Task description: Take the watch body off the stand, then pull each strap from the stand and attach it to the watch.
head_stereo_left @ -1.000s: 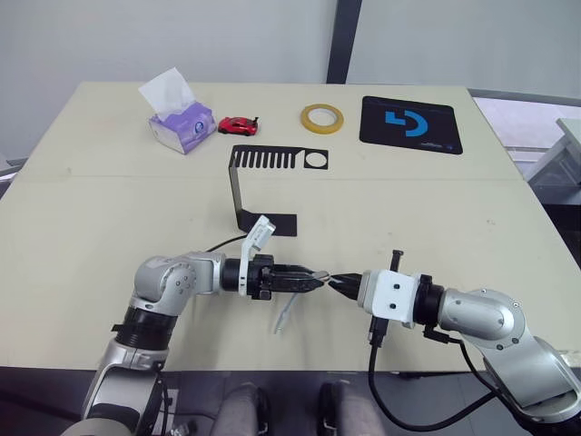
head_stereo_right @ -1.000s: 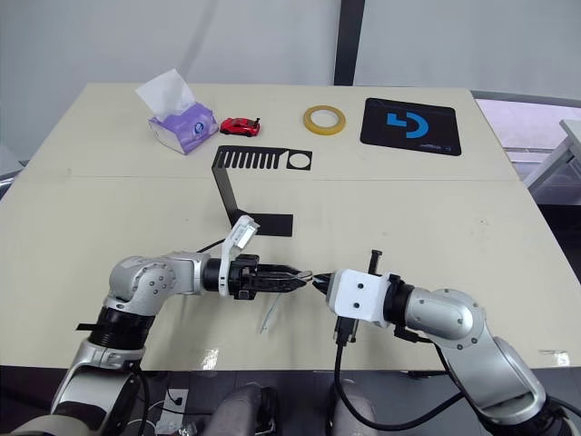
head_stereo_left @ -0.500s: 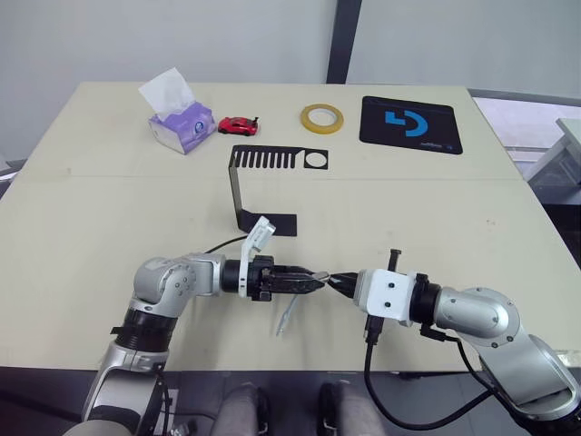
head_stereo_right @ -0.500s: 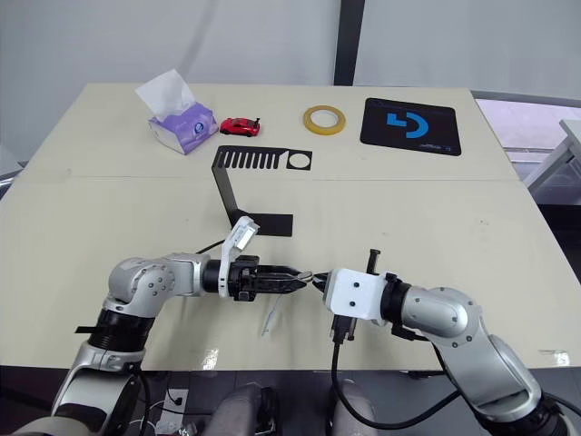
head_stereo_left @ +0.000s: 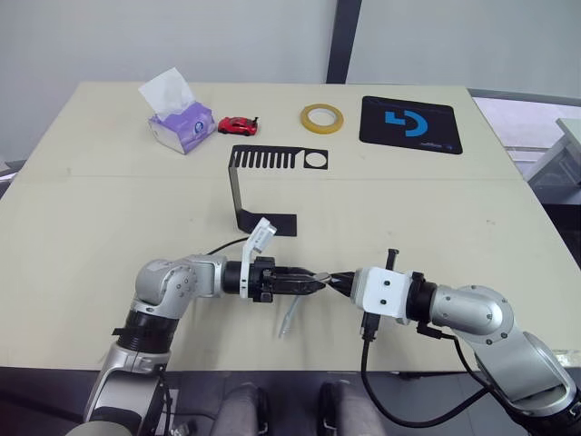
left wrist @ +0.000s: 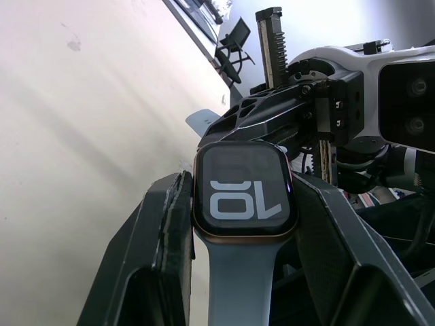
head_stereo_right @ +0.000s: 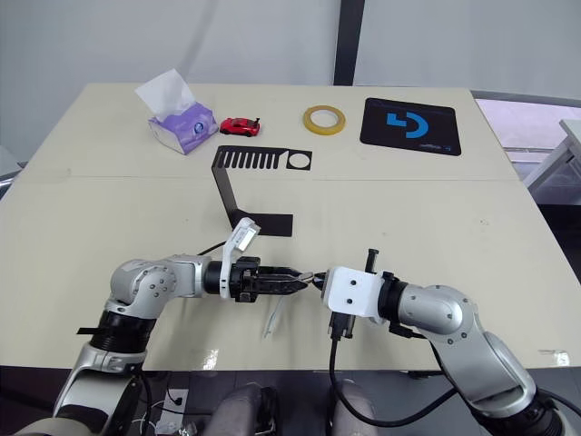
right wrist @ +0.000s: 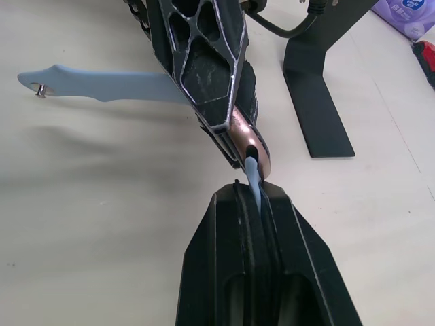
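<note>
Nearest the stand (head_stereo_left: pixel 263 193), the left hand (head_stereo_left: pixel 318 281) is pinching the watch (left wrist: pixel 243 191), its screen showing "10", one strap (head_stereo_left: pixel 289 318) dangling. The right hand (head_stereo_left: pixel 334 283) is pinching the second strap (right wrist: pixel 253 174) against the watch. Beyond the stand, a mat (head_stereo_left: pixel 409 123) is showing a blue logo.

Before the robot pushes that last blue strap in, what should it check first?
1. Small rounded-square watch body clamped between the left gripper fingers: ok.
2. First pale blue-grey strap already hanging from the watch body: ok.
3. Second pale blue-grey strap pinched in the right gripper, its end at the watch body's edge: ok.
4. Second strap's end lined up squarely with the slot: cannot tell, the joint is hidden.
5. Thin black bent metal stand bare and apart from both grippers: ok.
6. Purple tissue box, red toy car and yellow tape roll away at the table's far side: ok.
</note>
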Tool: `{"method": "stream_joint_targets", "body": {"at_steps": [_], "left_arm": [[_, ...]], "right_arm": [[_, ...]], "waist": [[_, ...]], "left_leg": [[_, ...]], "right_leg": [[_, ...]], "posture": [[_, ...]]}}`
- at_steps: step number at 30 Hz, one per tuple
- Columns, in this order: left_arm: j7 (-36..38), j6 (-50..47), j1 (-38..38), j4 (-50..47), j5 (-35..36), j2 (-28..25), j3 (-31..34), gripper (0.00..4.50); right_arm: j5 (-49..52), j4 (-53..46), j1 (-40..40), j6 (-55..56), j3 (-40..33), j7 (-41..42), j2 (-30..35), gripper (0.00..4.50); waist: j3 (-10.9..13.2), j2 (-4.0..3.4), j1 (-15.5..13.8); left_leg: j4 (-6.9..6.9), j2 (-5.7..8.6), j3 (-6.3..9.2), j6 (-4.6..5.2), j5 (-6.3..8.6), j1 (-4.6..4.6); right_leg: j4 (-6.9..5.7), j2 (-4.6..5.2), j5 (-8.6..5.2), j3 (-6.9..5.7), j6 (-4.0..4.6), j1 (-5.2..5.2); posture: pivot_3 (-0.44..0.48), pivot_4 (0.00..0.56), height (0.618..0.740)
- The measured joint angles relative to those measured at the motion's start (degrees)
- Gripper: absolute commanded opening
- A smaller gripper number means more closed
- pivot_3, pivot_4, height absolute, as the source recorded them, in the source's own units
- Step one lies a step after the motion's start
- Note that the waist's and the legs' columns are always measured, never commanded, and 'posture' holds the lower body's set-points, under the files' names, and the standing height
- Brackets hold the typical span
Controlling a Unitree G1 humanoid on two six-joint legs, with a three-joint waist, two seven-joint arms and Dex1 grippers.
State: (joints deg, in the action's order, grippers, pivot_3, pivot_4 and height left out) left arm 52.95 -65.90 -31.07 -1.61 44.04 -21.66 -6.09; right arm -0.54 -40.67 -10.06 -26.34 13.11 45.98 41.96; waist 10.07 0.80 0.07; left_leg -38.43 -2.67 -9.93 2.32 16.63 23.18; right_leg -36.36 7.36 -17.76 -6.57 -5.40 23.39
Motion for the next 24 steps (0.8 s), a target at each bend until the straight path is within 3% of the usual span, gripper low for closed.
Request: {"method": "stream_joint_targets", "body": {"at_steps": [24], "left_arm": [[-0.7, 0.9, 0.1, -0.3, -1.5, 0.4, -0.6, 1.75]], "right_arm": [[-0.4, 0.3, -1.2, -2.7, 1.0, 0.6, 0.0, 0.0]], "waist": [[0.0, 0.0, 0.0]], "left_leg": [[0.01, 0.0, 0.0, 0.0, 0.0, 0.0]], "right_leg": [[0.01, 0.05, 0.0, -0.01, 0.0, 0.0]], "posture": [[0.0, 0.15, 0.74]]}}
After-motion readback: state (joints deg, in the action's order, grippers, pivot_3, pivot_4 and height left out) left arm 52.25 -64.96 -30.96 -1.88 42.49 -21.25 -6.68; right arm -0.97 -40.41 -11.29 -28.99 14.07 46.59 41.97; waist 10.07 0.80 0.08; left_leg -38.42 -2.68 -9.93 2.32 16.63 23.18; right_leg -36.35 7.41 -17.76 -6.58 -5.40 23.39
